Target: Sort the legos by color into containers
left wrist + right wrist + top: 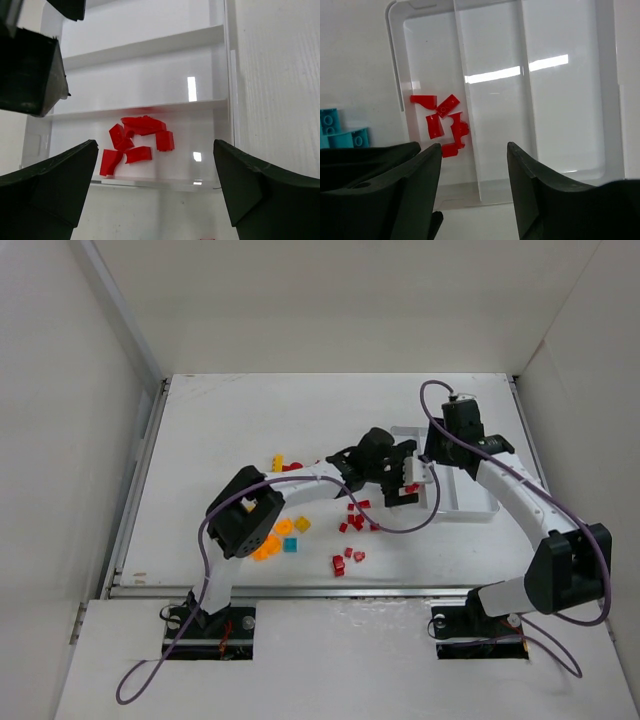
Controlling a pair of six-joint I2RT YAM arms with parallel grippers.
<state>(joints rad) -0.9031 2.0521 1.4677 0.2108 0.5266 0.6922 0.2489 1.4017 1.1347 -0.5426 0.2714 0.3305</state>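
The white tray [466, 496] lies right of centre. Several red legos [412, 488] lie in its left compartment, also in the left wrist view [137, 142] and the right wrist view [443, 121]. The two other compartments show no bricks. My left gripper [402, 478] is open and empty at the tray's left edge, its jaws [155, 170] spread wide in front of the red compartment. My right gripper [430, 456] is open and empty above the tray's far part, also in its own view [474, 165]. Loose red legos [356, 520], orange ones [270, 546] and a cyan one [290, 545] lie on the table.
More red bricks [342, 562] lie near the front edge and an orange one [278, 462] further back. Cyan bricks [340, 132] lie beside the tray's left wall. The right arm's finger [30, 70] hangs close over the tray. White walls enclose the table.
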